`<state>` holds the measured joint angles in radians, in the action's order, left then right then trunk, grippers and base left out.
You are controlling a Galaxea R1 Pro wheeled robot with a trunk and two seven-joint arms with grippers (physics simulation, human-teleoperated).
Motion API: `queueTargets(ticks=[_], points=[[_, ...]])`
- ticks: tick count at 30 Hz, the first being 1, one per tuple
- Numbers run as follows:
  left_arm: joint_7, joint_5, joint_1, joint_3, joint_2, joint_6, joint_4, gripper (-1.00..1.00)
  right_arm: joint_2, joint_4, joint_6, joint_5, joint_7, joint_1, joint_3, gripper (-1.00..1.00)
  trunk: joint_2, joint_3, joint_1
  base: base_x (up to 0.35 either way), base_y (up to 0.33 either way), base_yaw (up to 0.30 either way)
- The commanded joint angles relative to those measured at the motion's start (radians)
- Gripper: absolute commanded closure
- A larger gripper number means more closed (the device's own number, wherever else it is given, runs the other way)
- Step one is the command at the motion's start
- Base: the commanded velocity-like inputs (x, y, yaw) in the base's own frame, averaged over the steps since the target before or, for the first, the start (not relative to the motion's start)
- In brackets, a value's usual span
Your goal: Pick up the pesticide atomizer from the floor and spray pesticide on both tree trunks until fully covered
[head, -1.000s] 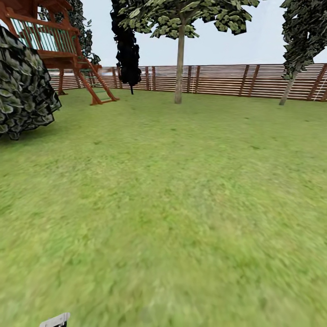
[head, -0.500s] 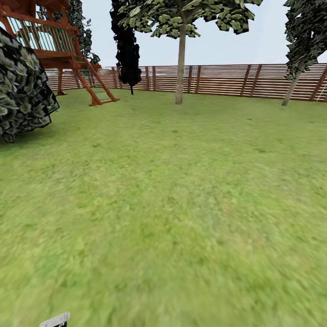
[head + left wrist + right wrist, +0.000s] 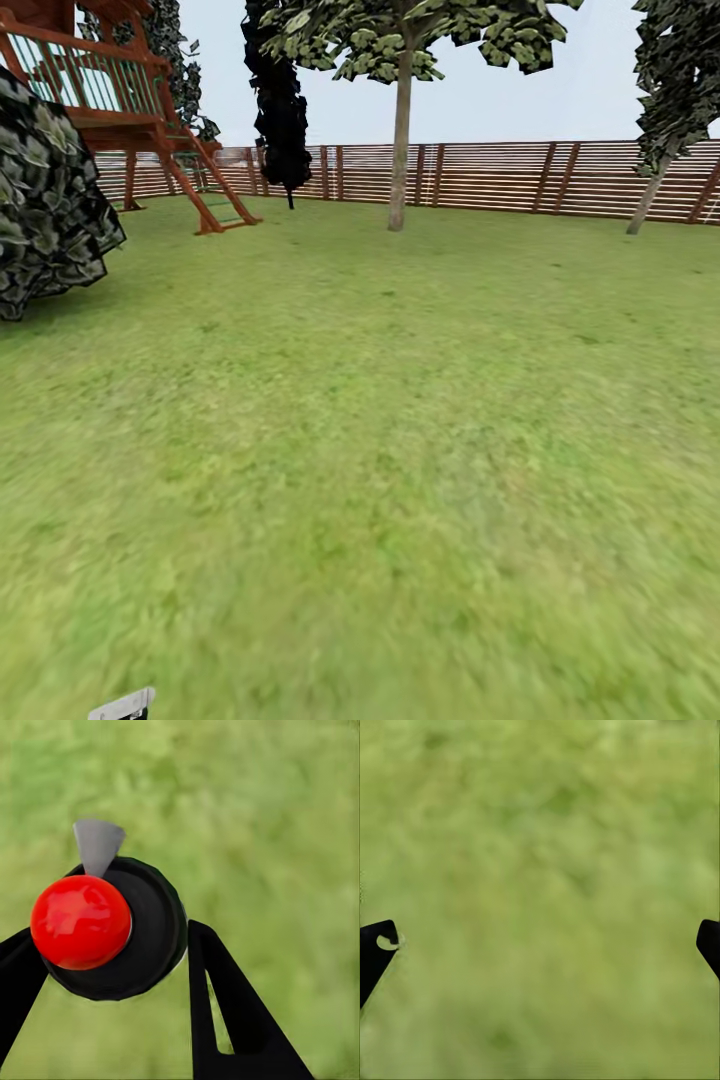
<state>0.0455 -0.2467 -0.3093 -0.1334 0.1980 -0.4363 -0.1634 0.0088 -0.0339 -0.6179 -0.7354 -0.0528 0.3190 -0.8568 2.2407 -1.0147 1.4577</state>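
Head view looks out over the garden, a wide green lawn closed off at the back by a brown slatted fence. One tree with a tall pale trunk stands in the upper middle of the frame, just in front of the fence, its leafy crown cut by the top edge. A second tree with a leaning pale trunk stands at the upper right, also by the fence. A black conifer rises left of the middle tree, and a red wooden play tower with a ladder fills the upper left corner. A dark leafy shrub sits at the left edge. A small grey piece shows at the lower left edge; what it is cannot be told.

Left wrist view shows the left tool clamped on the pesticide atomizer, a black round body with a red knob and a grey nozzle, held between the two black fingers above blurred grass.

Right wrist view shows the right tool spread wide with nothing between its fingertips, which sit at the left and right edges of the frame over grass.
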Motion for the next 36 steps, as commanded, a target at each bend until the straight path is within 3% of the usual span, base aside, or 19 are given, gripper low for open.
queueTargets(ticks=[1, 36], points=[[0.005, -0.005, -0.001, -0.003, 0.0, -0.002, 0.001, 1.0, 0.0, -0.001, -0.002, -0.003, -0.006, 0.0, -0.008, -1.0, 0.0, -0.001, 0.0, 0.335, 0.08, 0.0], [0.005, -0.005, -0.001, -0.003, 0.001, -0.002, 0.001, 1.0, 0.0, -0.001, -0.002, -0.003, -0.006, 0.0, -0.008, -1.0, 0.0, -0.001, 0.0, 0.335, 0.08, 0.0]])
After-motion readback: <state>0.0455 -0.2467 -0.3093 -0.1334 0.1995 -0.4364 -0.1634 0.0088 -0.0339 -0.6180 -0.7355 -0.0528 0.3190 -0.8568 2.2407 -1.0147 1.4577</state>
